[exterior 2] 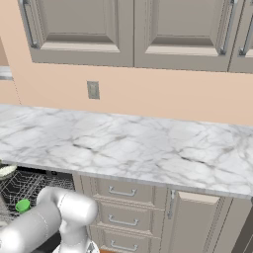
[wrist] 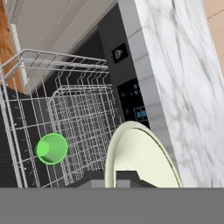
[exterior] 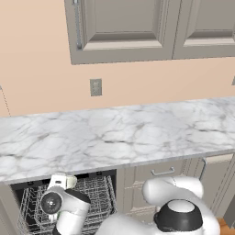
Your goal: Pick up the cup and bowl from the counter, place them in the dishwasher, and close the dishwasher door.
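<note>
Hand (wrist: 116,177) pinching bowl (wrist: 142,157) over dishwasher (wrist: 83,118) rack, cup (wrist: 52,148) inside, clearest from hand view.

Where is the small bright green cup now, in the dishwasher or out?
In. The bright green cup lies among the silver wire racks of the open dishwasher.

The white arm bends low and toward the robot's left. In the left base view its dark-capped shoulder joint sits at the bottom right, and the forearm and wrist reach to the lower left, the wrist's round grey joint face turned toward the camera. In the right base view a thick white link slants across the lower left corner. The tool (wrist: 117,178) has its 2 dark finger tips drawn together, clamped on the rim of the bowl (wrist: 142,159).
</note>
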Robot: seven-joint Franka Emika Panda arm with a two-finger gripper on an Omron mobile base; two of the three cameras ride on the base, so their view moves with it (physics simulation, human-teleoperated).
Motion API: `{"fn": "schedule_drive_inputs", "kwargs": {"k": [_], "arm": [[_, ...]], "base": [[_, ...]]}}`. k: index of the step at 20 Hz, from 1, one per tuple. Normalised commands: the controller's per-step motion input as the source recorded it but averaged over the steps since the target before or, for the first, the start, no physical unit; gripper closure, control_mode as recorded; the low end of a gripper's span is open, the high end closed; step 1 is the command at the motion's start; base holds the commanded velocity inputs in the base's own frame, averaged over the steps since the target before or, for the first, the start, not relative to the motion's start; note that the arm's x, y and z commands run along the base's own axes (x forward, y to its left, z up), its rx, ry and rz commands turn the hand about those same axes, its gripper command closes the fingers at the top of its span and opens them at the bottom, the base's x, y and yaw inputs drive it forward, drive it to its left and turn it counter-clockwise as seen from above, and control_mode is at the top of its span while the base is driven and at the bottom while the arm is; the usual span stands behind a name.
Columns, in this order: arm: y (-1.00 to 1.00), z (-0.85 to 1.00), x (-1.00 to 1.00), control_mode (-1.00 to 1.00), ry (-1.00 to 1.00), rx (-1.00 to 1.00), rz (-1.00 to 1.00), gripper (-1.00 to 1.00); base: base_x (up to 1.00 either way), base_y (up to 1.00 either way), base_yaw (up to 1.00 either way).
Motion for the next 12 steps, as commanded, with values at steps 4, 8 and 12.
{"fn": "schedule_drive_inputs", "kwargs": {"k": [4,8,12], "arm": [[-0.04,-0.44,-0.08,-1.0,0.01,0.0,0.07,1.0],[0.0,-0.52,0.0,-1.0,0.0,0.0,0.03,1.0],[-0.03,-0.39,0.0,-1.0,0.0,0.0,0.0,1.0]], "base": [[0.0,0.0,0.0],[0.0,0.0,0.0],[0.0,0.0,0.0]]}}
